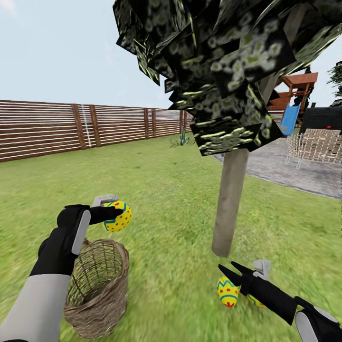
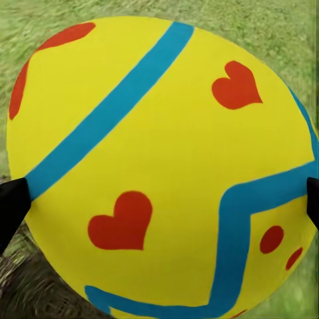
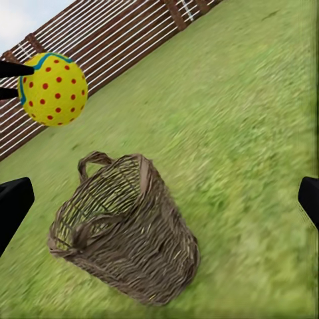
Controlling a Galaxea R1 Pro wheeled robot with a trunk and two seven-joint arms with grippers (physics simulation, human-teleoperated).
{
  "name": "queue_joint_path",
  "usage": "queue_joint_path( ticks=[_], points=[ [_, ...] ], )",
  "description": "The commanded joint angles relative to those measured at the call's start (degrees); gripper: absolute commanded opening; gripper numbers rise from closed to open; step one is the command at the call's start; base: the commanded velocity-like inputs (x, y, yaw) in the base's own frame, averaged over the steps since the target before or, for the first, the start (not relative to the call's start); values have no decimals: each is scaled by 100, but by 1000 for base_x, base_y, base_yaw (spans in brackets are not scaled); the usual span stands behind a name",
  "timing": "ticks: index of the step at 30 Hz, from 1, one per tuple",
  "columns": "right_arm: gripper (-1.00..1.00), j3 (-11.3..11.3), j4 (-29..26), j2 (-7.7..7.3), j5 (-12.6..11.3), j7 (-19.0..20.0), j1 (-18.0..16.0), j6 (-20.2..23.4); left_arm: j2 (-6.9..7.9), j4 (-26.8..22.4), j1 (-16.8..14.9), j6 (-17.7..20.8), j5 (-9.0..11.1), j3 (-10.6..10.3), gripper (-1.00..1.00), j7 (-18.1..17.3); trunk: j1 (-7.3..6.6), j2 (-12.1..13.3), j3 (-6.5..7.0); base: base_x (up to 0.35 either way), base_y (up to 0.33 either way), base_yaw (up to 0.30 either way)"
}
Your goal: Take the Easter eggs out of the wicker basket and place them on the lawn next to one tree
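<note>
My left gripper (image 1: 114, 208) is shut on a yellow Easter egg (image 1: 118, 217) with red dots and a blue band, held in the air just above the wicker basket (image 1: 97, 285). In the left wrist view this egg (image 2: 159, 166) sits between the black fingertips (image 2: 10, 209). The basket (image 3: 126, 239) stands on the lawn (image 1: 166, 190), and its visible inside holds no egg. A second egg (image 1: 228, 291) lies on the grass at the foot of the tree (image 1: 230, 204). A third egg (image 1: 255, 300) is mostly hidden behind my right gripper (image 1: 226, 266), which hangs open just above them.
A brown slat fence (image 1: 71, 126) runs along the far side. At the right lie a grey paved patio (image 1: 285, 171) with pale woven seats (image 1: 318, 145) and a playset (image 1: 294, 97) behind. The tree's dark crown (image 1: 213, 57) hangs low overhead.
</note>
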Motion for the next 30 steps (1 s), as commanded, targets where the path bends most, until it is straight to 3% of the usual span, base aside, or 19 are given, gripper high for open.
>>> queue_joint_path(
  ticks=[1, 13, 19, 30],
  points=[
    [100, -7, 2, -1, -47, 7, -3, 42, -4, -1, -5, 28, -5, 3, -100, -23, -1, -3, -6, 0, -282, -16],
    [100, -4, 2, 4, -43, 7, -3, 42, -7, 28, -8, 28, -8, -1, -100, -21, -1, -3, 48, 0, -282, -173],
    [100, -2, 2, 0, -51, 11, -3, 40, -18, 59, -6, 28, -522, 7, -100, -22, -1, -3, 75, 0, -282, -172],
    [100, -9, 2, 2, -54, 16, -3, 36, -24, 269, -8, 28, -617, -38, -100, -20, -1, -3, 78, 0, -282, -13]
  ],
)
